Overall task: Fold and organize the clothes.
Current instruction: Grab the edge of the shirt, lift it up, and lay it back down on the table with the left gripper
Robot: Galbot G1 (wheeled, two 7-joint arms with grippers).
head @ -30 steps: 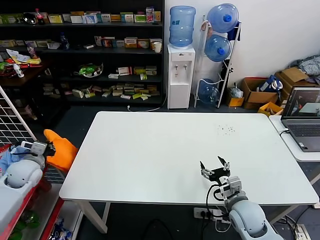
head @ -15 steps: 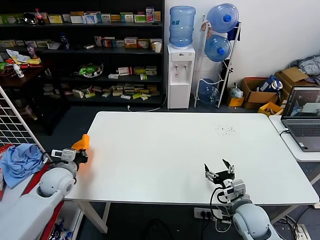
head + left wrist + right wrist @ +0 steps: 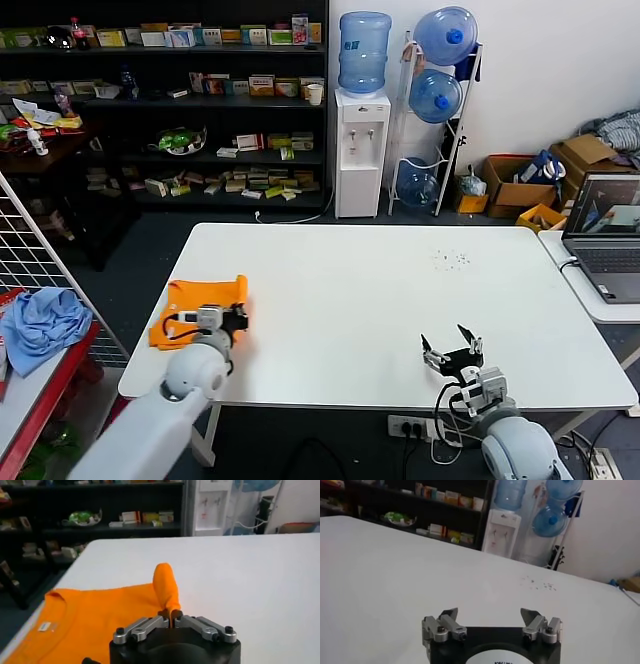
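Orange T-shirt (image 3: pixel 190 305) lies partly spread on the near left corner of the white surface (image 3: pixel 380 300), its outer edge just inside the left rim. Left gripper (image 3: pixel 232 320) sits at the shirt's inner edge, jaws clenched on a pinch of orange cloth; in the left wrist view that pinch (image 3: pixel 166 587) stands up as a narrow peak just ahead of the closed jaws, and the ribbed neck with its small label (image 3: pixel 45 626) shows to one side. Right gripper (image 3: pixel 452 352) rests over the near right part of the surface, jaws released and spread wide, nothing between them, well apart from the shirt.

Surface otherwise bare but for a cluster of small dark specks (image 3: pixel 450 260) toward the far right.

Room: dark shelving (image 3: pixel 165 100) with boxes along the back wall, water dispenser (image 3: pixel 362 115), rack of blue water bottles (image 3: pixel 440 70), cardboard boxes (image 3: pixel 515 185) on the floor, laptop (image 3: pixel 605 225) on a side table at right. Light blue cloth (image 3: pixel 40 325) on a red-edged shelf at left.

Hidden or unclear: the shirt's near part is covered by the left arm, and its sleeves cannot be made out. Laptop cut off by the frame edge.
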